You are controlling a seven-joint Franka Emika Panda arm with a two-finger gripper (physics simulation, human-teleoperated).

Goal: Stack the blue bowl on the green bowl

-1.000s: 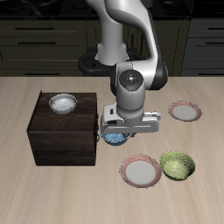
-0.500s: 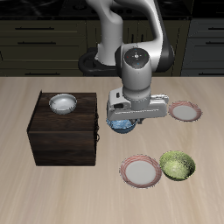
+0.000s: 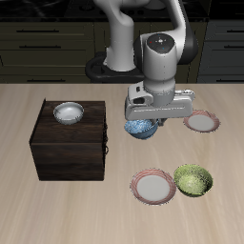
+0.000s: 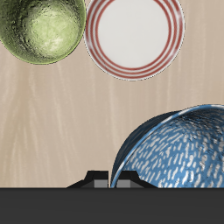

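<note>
Nearest the front edge of the table (image 3: 29,205), the green bowl (image 3: 193,179) is sitting upright, just beside a red-rimmed plate (image 3: 153,187) that is lying flat on the side toward the table's middle. In the wrist view the green bowl (image 4: 39,30) and the plate (image 4: 134,35) are showing side by side on the bare wood. Farther back, over the table's middle, the pincer (image 3: 145,118) is gripping the blue bowl (image 3: 142,128) by its rim and holding it tilted, clear of the table; the wrist view is showing the blue bowl (image 4: 175,149) close up, its speckled inside turned to the camera. Beside it, a dark wooden box (image 3: 70,143) is carrying a white-grey bowl (image 3: 68,112). A second plate (image 3: 201,121) is lying farther back still.
</note>
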